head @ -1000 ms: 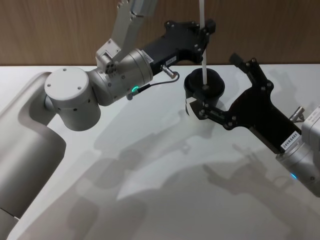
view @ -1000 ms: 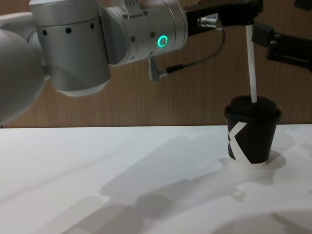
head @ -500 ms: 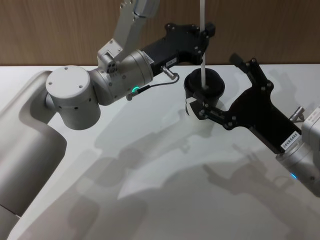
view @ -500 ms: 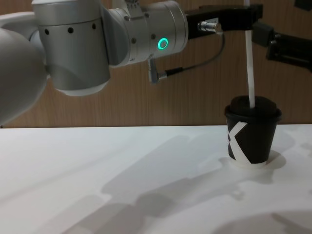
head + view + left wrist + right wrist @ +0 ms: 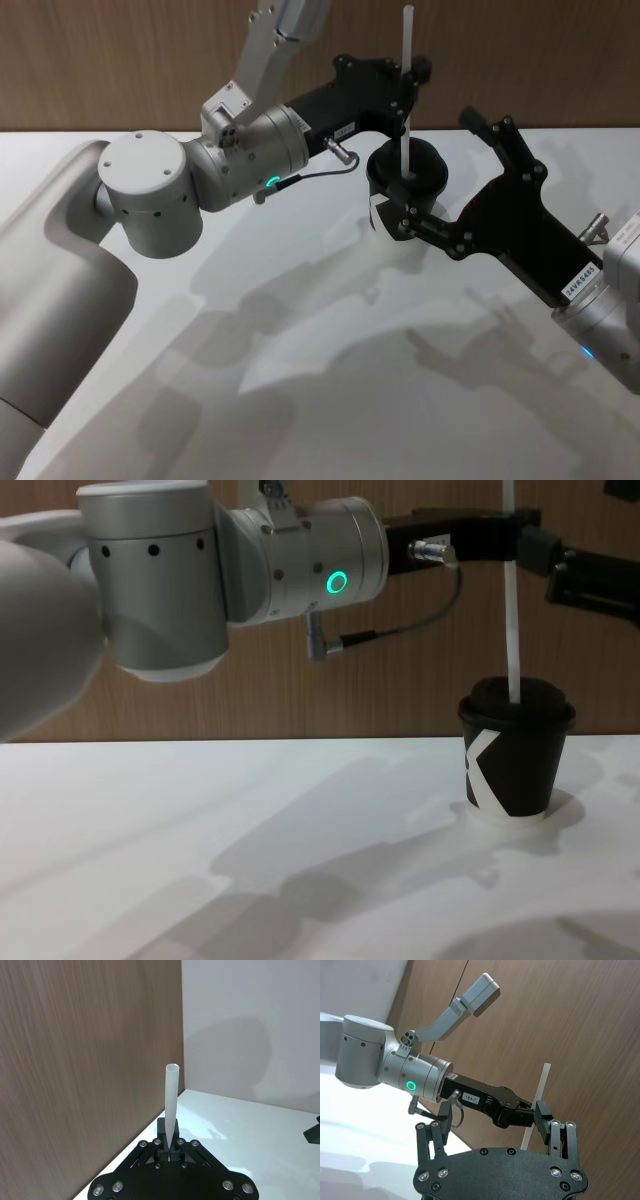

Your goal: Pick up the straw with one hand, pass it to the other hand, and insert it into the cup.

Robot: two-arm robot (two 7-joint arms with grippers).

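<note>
The white straw [image 5: 406, 90] stands upright with its lower end in the domed lid of the black cup [image 5: 410, 178]. My left gripper [image 5: 408, 72], on the silver arm with the green ring, is shut on the straw's upper part above the cup [image 5: 515, 765]. In the left wrist view the straw [image 5: 171, 1105] rises out of the closed fingers. My right gripper [image 5: 437, 168] is open, its fingers spread either side of the cup and higher than its lid. In the right wrist view the straw [image 5: 540, 1087] shows beside one of its fingers [image 5: 543, 1116].
The cup stands on a white table [image 5: 300, 330] near the wooden back wall [image 5: 120, 60]. The left arm's big silver elbow [image 5: 150, 195] reaches across the table's left half, with a black cable [image 5: 420, 620] hanging under its wrist.
The straw has straightened from a slight tilt and sunk lower into the lid, so its top end now shows in the head view. The left gripper came down with it. The right gripper has not moved.
</note>
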